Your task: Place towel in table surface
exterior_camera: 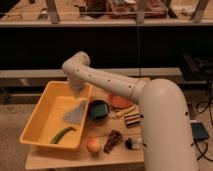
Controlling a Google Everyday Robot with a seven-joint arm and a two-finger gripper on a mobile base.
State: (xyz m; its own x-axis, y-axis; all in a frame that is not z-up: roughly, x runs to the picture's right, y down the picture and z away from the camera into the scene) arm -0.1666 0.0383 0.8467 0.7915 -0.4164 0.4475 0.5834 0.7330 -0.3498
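The towel [75,113] is a pale grey cloth drawn up to a point, in the right part of the yellow tray [42,117]. My gripper [81,96] points down at the towel's top corner, just under the white arm's wrist, and is open. I cannot tell if the towel's lower edge touches the tray floor. The wooden table surface [75,161] shows as a bare strip in front of the tray.
A green vegetable [62,134] lies in the tray. Right of the tray are a dark bowl [98,109], an orange plate [120,101], a snack bar [133,119], an orange fruit [92,145], a brown item [112,141] and a small dark object [132,144].
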